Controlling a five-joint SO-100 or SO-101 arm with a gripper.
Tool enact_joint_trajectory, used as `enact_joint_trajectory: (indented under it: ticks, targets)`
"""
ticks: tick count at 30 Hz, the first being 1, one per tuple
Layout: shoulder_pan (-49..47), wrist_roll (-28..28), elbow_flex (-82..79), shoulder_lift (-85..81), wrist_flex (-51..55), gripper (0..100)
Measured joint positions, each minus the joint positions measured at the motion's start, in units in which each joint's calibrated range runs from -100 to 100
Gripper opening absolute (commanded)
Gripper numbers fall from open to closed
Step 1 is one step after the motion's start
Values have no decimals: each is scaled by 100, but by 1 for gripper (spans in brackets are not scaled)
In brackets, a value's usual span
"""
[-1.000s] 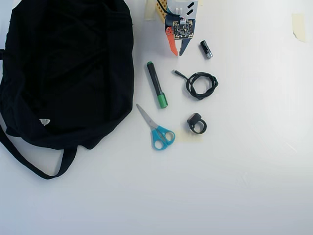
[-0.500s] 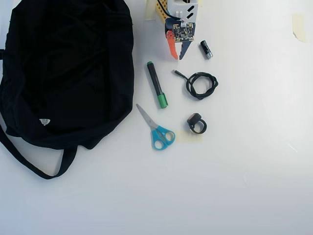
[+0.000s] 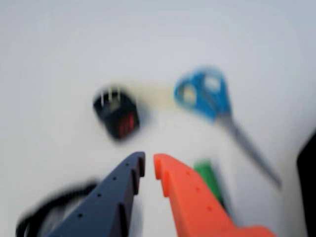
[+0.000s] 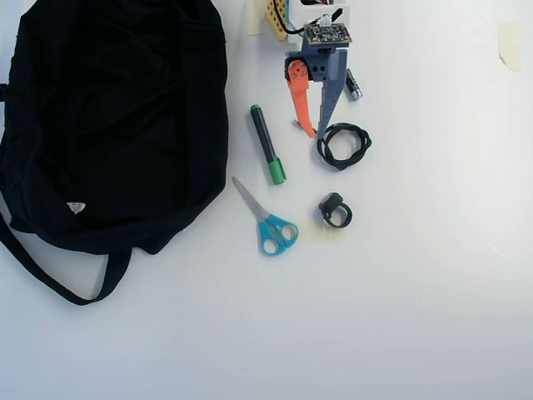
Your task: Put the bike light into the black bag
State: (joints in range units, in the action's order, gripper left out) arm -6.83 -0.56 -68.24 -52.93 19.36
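The bike light (image 4: 334, 210) is a small black block with a loop strap, lying on the white table right of the blue-handled scissors. In the wrist view it (image 3: 117, 112) is blurred, ahead and left of my fingertips, with a red patch showing. The black bag (image 4: 108, 125) fills the upper left of the overhead view; a dark edge of it (image 3: 308, 187) shows at the wrist view's right. My gripper (image 4: 315, 133) (image 3: 149, 167), one orange and one dark blue finger, hangs above the table with its tips nearly together and holds nothing. It is well short of the light.
Blue-handled scissors (image 4: 266, 221) (image 3: 217, 108) lie left of the light. A green-capped marker (image 4: 267, 143) (image 3: 210, 175) lies beside the bag. A coiled black cable (image 4: 343, 144) (image 3: 44, 212) sits under the blue finger. A small black-and-silver cylinder (image 4: 353, 85) lies by the arm.
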Motion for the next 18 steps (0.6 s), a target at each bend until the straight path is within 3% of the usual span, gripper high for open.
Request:
enact_joint_trajectory:
  ticks: [6, 18]
  targets:
    - [0, 0, 1093, 1237, -910, 2]
    - [0, 5, 3852, 3387, -996, 2]
